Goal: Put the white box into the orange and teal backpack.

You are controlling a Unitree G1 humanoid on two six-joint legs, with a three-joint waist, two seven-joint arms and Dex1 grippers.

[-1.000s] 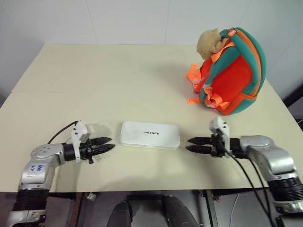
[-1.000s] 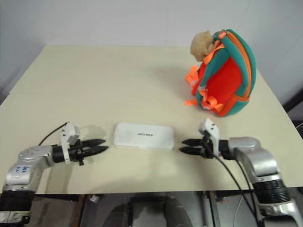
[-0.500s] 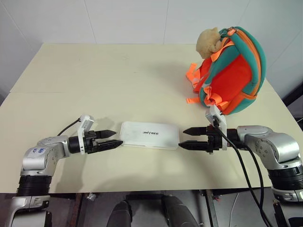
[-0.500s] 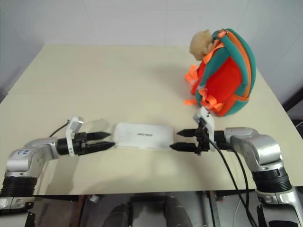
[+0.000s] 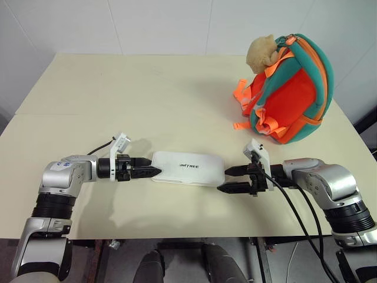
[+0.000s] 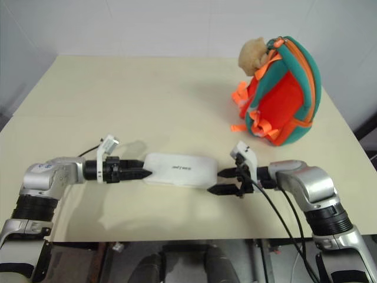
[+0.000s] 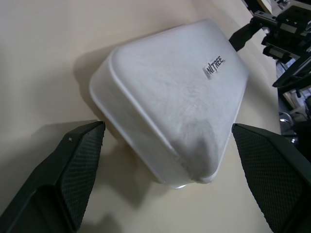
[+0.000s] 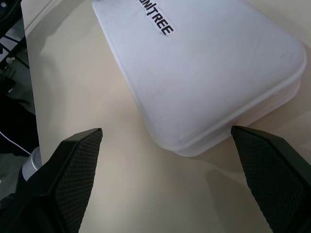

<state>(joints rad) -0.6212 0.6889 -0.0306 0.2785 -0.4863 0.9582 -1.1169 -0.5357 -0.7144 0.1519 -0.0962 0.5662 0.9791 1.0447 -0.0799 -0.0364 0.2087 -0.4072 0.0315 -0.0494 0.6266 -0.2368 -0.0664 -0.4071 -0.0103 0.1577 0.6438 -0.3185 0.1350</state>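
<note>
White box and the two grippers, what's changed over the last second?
Both grippers closed in on the white box from its two ends and opened wide: the left gripper is now at its left end, the right gripper at its right end. Nothing is gripped yet. The box and the orange and teal backpack stayed put on the table.

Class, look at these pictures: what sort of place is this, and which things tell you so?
Probably a plain indoor test room: a bare beige table against white panelled walls, holding a white box and an orange and teal backpack.
</note>
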